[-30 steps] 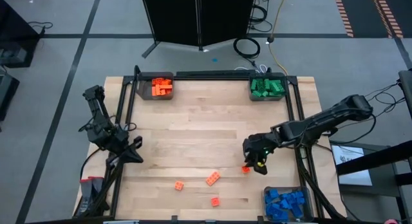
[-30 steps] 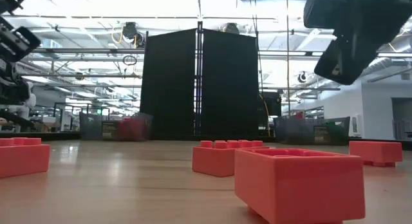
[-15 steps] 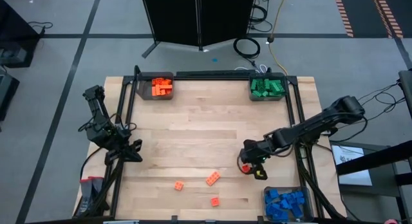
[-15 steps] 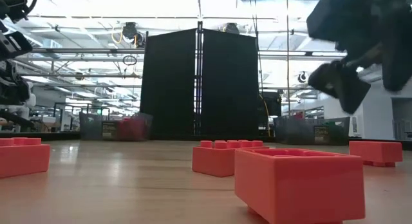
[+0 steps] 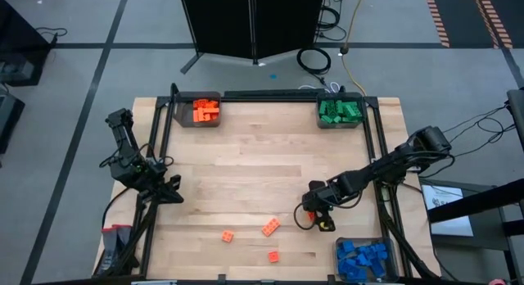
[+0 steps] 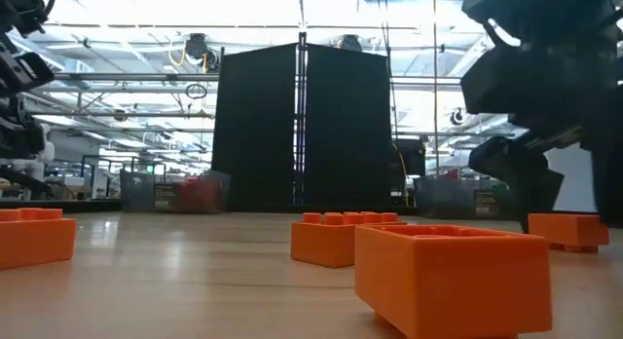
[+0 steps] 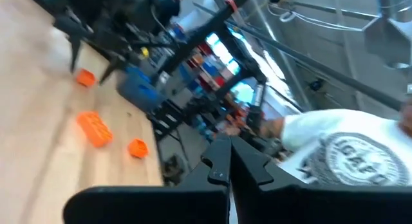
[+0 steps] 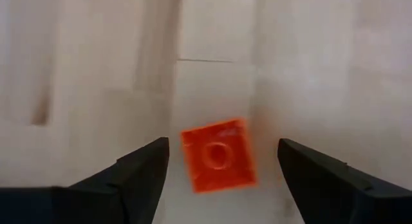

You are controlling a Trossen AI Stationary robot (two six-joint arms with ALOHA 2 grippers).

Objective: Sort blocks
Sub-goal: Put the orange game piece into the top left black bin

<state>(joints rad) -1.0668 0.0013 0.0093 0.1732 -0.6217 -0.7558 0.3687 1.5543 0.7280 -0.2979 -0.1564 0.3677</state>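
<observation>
Right wrist view shows you the right gripper (image 8: 219,179) spread wide, an orange block (image 8: 217,155) lying between its fingers, upside down and slightly skewed, on the table's (image 5: 246,178) near right. Left gripper (image 7: 230,161) waits pressed together at the left edge.

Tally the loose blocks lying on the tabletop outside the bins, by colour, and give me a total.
Loose orange blocks: 4
Loose green blocks: 0
Loose blue blocks: 0
Total: 4
</observation>
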